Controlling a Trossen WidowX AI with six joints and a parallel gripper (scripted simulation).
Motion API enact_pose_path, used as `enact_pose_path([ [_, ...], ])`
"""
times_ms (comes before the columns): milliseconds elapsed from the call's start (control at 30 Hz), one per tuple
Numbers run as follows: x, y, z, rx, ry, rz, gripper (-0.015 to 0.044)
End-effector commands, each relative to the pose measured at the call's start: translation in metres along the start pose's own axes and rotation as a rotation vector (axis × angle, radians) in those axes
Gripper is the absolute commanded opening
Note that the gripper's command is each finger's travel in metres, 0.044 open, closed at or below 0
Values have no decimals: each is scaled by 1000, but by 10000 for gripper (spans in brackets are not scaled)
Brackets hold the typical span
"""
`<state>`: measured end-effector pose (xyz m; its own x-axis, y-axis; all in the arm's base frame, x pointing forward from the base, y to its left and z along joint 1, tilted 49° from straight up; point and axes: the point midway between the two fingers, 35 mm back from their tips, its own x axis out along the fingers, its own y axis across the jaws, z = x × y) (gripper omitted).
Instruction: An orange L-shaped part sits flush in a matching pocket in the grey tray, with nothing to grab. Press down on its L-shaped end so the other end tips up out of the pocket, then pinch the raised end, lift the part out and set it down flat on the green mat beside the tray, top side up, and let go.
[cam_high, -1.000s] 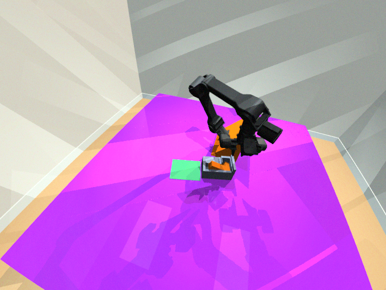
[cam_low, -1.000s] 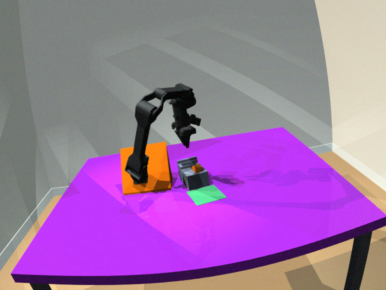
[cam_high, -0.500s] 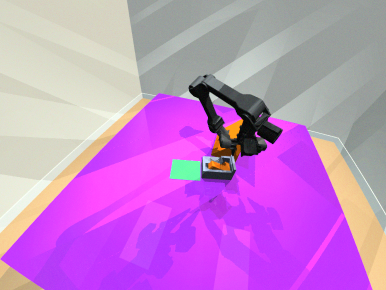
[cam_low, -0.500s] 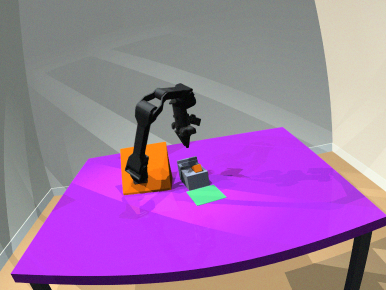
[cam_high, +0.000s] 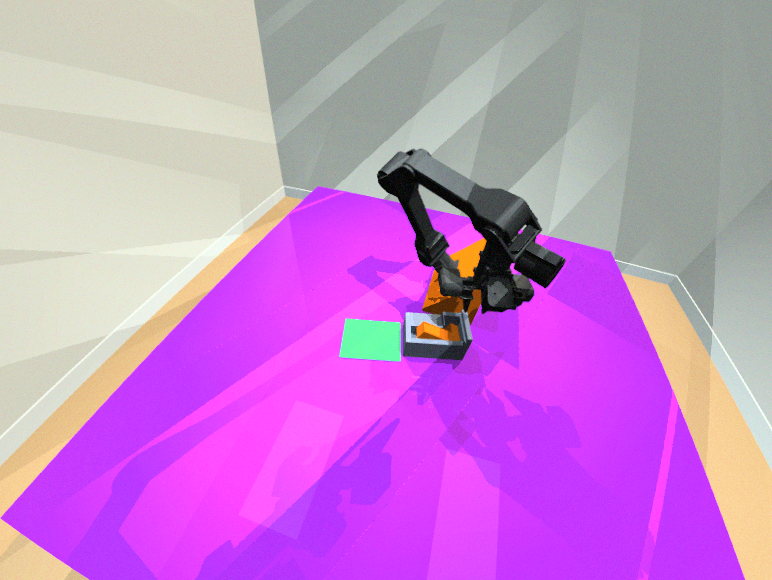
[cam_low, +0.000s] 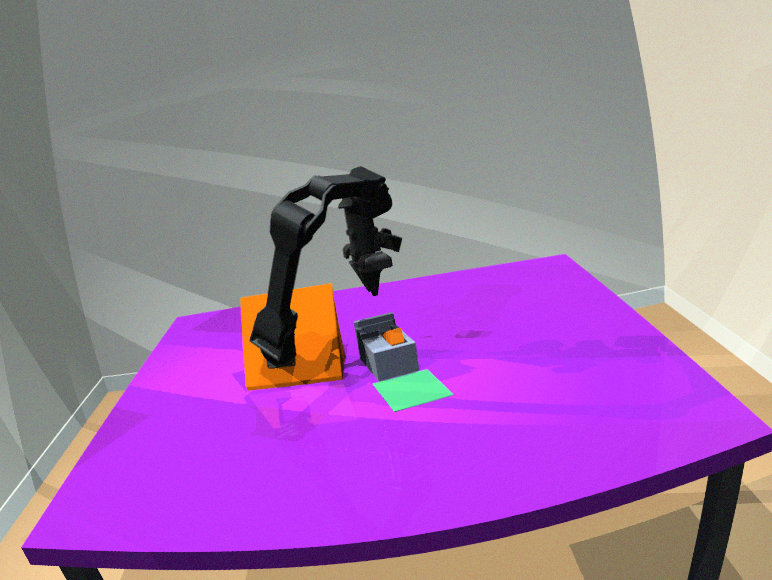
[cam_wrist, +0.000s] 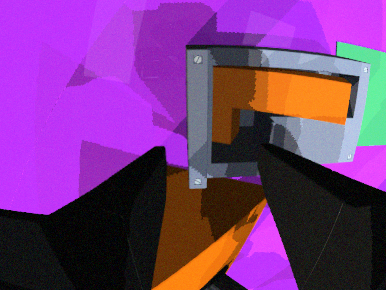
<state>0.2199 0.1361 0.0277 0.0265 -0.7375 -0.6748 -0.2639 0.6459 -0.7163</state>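
Note:
The orange L-shaped part (cam_high: 430, 330) (cam_low: 393, 336) (cam_wrist: 295, 95) sits tilted in the pocket of the grey tray (cam_high: 433, 350) (cam_low: 396, 361) (cam_wrist: 199, 120). Its L-shaped end is low, beside the tray's tall wall. Its other end, nearer the green mat (cam_high: 371, 339) (cam_low: 411, 389) (cam_wrist: 375, 100), is tipped up above the rim. My gripper (cam_high: 466, 305) (cam_low: 374, 293) (cam_wrist: 213, 155) is partly open with nothing between its fingers. It hangs above the tray near the tall-wall end, touching neither tray nor part.
An orange block (cam_high: 439, 293) (cam_low: 312, 324) under the arm's base stands beside the tray. The purple table (cam_high: 205, 386) (cam_low: 249, 486) carries everything. The tray's tall wall (cam_low: 375, 323) rises above the rest of its rim. The mat lies flat close to the tray's opposite end.

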Motion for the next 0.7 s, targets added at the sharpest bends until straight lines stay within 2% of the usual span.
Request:
enact_pose_path([
  [0,0,0,0,-1,-2,1,180],
  [100,13,0,1,0,3,0,180],
  [300,70,-2,-3,2,17,-5,180],
  [667,80,-2,-4,2,18,-6,180],
])
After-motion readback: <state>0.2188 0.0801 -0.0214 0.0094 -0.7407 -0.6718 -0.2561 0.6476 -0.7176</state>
